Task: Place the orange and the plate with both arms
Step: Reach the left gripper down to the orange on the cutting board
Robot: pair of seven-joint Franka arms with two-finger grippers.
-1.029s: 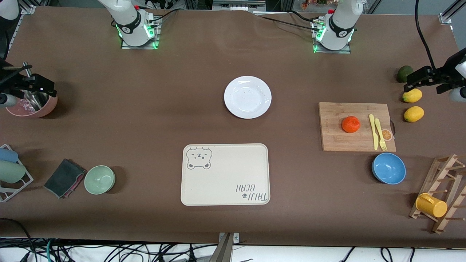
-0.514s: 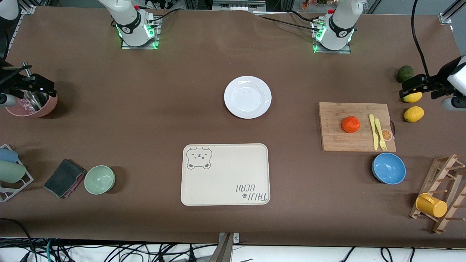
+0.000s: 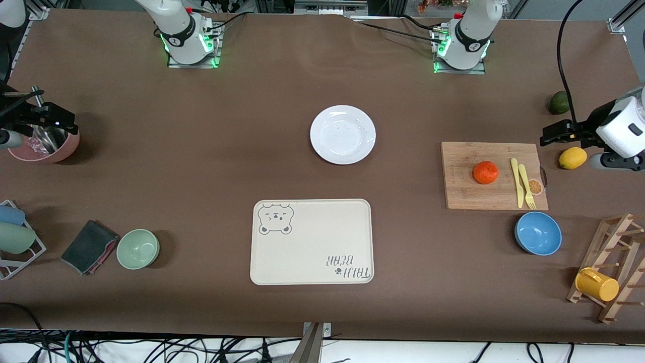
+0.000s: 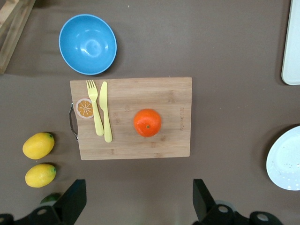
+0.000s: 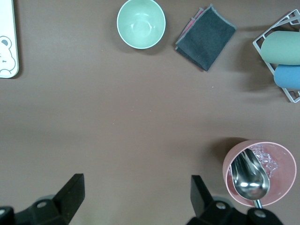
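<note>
The orange [image 3: 486,172] sits on a wooden cutting board [image 3: 463,194] toward the left arm's end of the table; it also shows in the left wrist view [image 4: 147,122]. The white plate [image 3: 343,134] lies bare at mid-table, its edge in the left wrist view [image 4: 286,161]. My left gripper [image 3: 557,134] is open and empty in the air beside the board, over the lemons [image 4: 138,192]. My right gripper [image 3: 55,120] [image 5: 136,187] is open and empty, waiting over a pink bowl.
A cream bear tray [image 3: 312,242] lies nearer the front camera than the plate. A yellow knife and fork [image 3: 521,182] lie beside the orange. A blue bowl [image 3: 538,233], lemon [image 3: 573,158], mug rack [image 3: 597,284], green bowl [image 3: 138,248], cloth [image 3: 89,246] and pink bowl [image 3: 60,148] stand around.
My left gripper has moved toward the cutting board and now covers one of the two lemons. The right arm, orange and plate have not moved.
</note>
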